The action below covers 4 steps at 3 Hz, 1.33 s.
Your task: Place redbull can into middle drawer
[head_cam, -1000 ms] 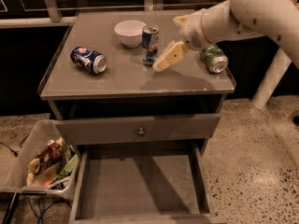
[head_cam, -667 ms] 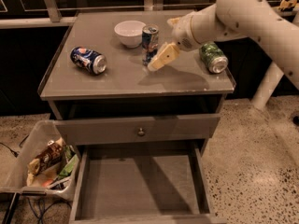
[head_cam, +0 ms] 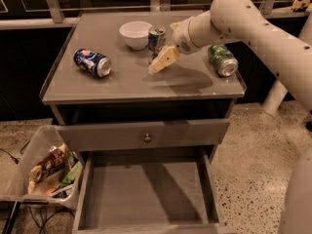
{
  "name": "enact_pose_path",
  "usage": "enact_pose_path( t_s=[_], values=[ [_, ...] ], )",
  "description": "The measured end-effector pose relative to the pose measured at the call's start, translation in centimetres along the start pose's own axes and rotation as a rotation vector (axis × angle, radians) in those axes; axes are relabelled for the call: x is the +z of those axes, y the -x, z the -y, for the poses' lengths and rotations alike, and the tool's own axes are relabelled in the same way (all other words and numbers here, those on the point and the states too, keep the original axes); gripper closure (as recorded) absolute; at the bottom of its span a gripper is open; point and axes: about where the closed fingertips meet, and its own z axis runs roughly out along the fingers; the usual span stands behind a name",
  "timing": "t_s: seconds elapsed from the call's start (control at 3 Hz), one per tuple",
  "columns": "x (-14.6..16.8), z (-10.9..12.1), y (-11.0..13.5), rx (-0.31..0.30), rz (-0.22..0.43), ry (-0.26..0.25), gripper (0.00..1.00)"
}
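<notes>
The hand (head_cam: 161,60) hung over the middle of the desk (head_cam: 127,84), its pale yellow tip angled down and to the left, just right of and slightly nearer than the redbull can (head_cam: 156,36). The hand was open, and contact with the can could not be made out. The white arm (head_cam: 243,19) reached in from the right, passing above the desk's far right part.

The redbull can stood upright on the desk, just right of a white bowl (head_cam: 135,33). To the right, beneath the arm, a green can (head_cam: 223,60) lay on its side with its silver top facing near. Well to the left, a dark-blue Pepsi can (head_cam: 92,62) also lay on its side.

Below the desk top sat a closed drawer front with a small round knob (head_cam: 147,137). Under it, the middle drawer (head_cam: 146,196) stood pulled out towards the near side, its grey floor bare. On the floor to the left was a clear bin (head_cam: 35,150) holding wrappers.
</notes>
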Motion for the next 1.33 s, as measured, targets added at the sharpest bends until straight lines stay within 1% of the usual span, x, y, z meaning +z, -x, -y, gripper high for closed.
enact_pose_path(
  t_s=[0.33, 0.67, 1.0, 1.33],
  values=[
    [0.18, 0.07, -0.04, 0.003, 0.000, 0.000, 0.16],
    [0.19, 0.06, -0.04, 0.003, 0.000, 0.000, 0.41],
    [0.19, 0.06, -0.04, 0.003, 0.000, 0.000, 0.62],
    [0.19, 0.06, -0.04, 0.003, 0.000, 0.000, 0.87]
  ],
)
